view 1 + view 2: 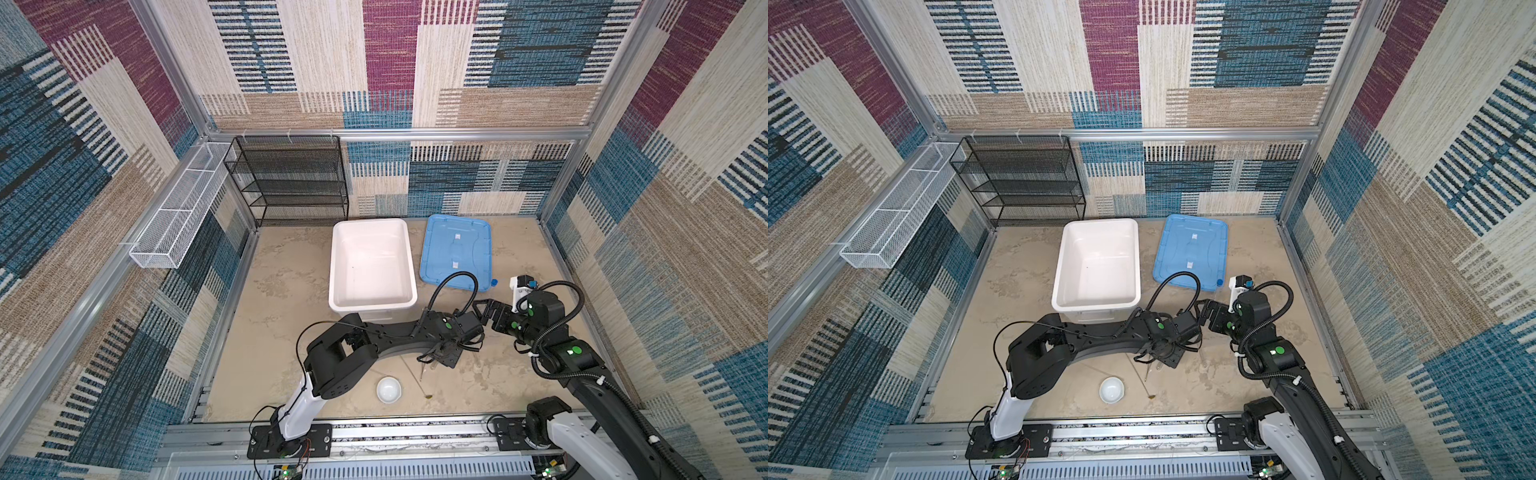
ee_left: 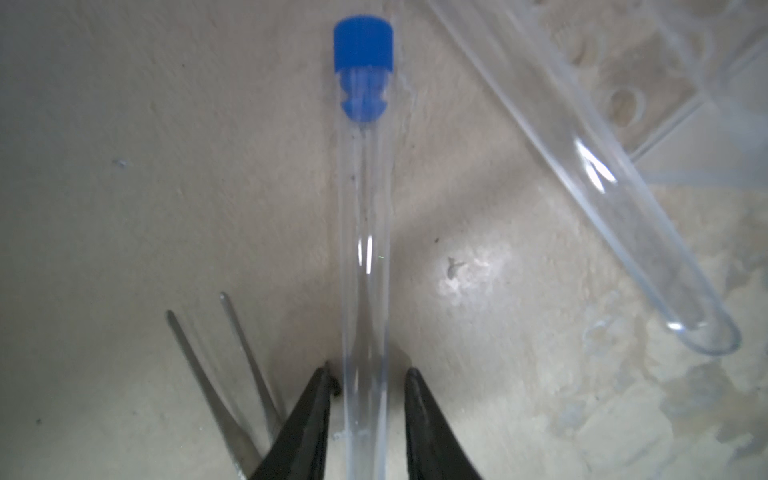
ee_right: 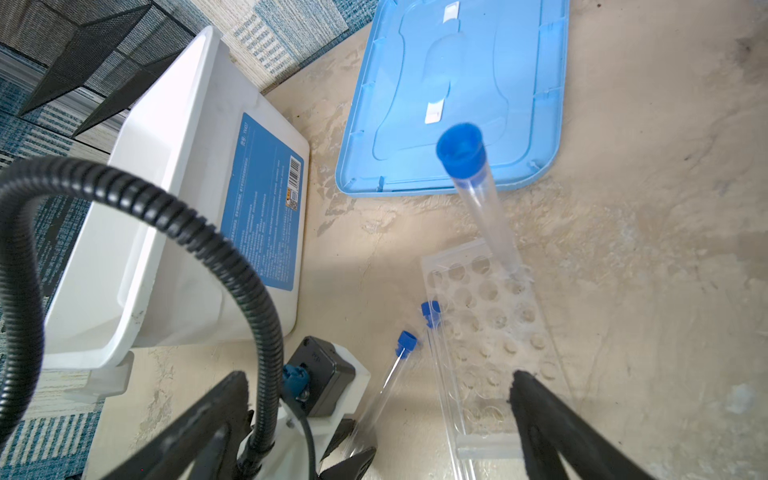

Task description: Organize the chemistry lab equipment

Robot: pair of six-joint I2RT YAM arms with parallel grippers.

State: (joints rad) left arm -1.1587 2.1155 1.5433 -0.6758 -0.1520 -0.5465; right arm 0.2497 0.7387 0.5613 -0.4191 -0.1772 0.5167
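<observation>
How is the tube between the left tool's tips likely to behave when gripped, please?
The tube, round and lying flat, would probably roll if nudged. Its smooth clear wall looks slippery. Seemingly empty and slim, it is likely light.

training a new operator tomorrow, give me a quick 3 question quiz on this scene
1. How many tubes stand in the rack?
2. True or false: the right gripper holds a tube.
3. The tube between the left gripper's fingers: A stands in the rack; B lies flat on the table; C hangs in the air.
Key: 1. one; 2. false, it is open and empty; 3. B.
</observation>
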